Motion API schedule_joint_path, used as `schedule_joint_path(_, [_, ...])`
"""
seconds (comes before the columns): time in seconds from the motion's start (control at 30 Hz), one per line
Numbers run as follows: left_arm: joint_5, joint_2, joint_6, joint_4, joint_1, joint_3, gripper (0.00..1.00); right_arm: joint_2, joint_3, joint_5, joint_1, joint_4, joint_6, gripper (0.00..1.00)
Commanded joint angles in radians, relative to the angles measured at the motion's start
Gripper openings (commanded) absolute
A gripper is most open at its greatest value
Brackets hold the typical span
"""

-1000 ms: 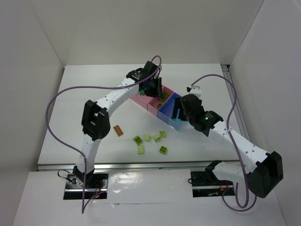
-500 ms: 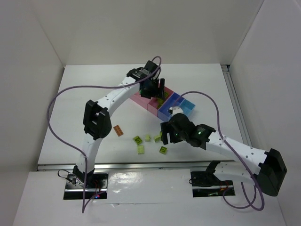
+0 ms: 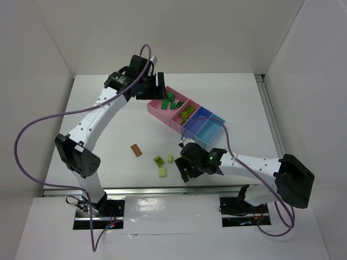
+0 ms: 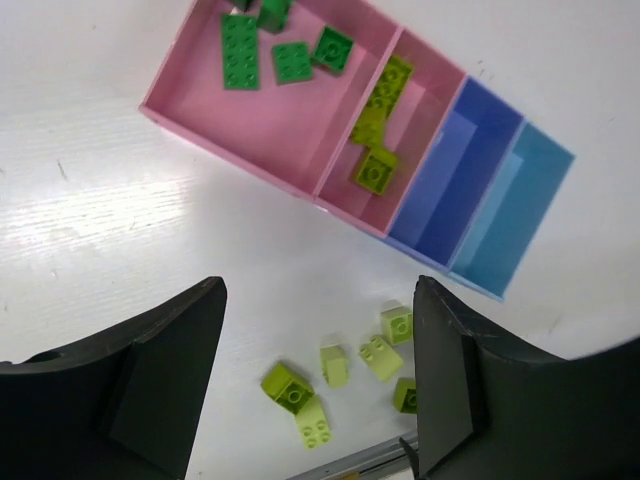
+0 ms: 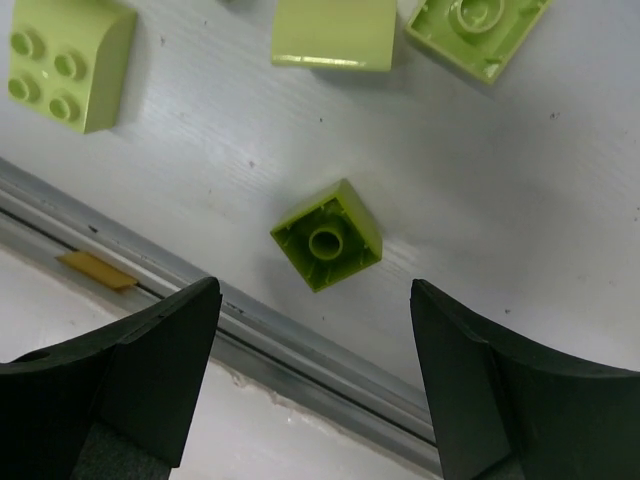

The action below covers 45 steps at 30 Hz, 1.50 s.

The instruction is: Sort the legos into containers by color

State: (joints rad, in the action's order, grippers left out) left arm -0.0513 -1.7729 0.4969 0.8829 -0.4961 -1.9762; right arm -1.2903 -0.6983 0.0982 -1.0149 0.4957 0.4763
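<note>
The containers stand in a diagonal row: a pink bin with dark green legos, a second pink bin with lime legos, a periwinkle bin and a light blue bin. My left gripper hangs open and high beside the first pink bin's far end, holding nothing. My right gripper is open low over an upside-down lime lego. Loose lime legos and an orange-brown lego lie on the table.
The metal rail at the table's front edge runs just under my right gripper. White walls enclose the table on the left, back and right. Purple cables loop off both arms.
My left gripper opened over the first pink bin and pulled up and back to the left. My right arm swung from the light blue bin down to the loose lime legos near the front edge.
</note>
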Motion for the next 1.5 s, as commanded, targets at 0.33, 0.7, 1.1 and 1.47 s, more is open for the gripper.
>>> schedule_joint_path(0.33, [0.045,-0.01,-0.054,0.031,0.011,0.036,0.78,-0.161,-0.03,0.086,-0.005,-0.164,0.018,0.62])
schedule_joint_path(0.7, [0.002,0.001,-0.038,0.031,0.011,0.129,0.78,-0.038,-0.242,0.302,-0.005,0.044,0.038,0.35])
schedule_joint_path(1.1, [-0.065,0.107,0.285,-0.041,0.022,0.624,0.77,-0.326,-0.63,0.431,0.251,-0.037,-0.033,0.36])
schedule_joint_path(1.47, [0.059,0.141,0.448,-0.123,-0.073,0.8,0.86,-0.569,-0.773,0.353,0.392,-0.204,-0.077,0.44])
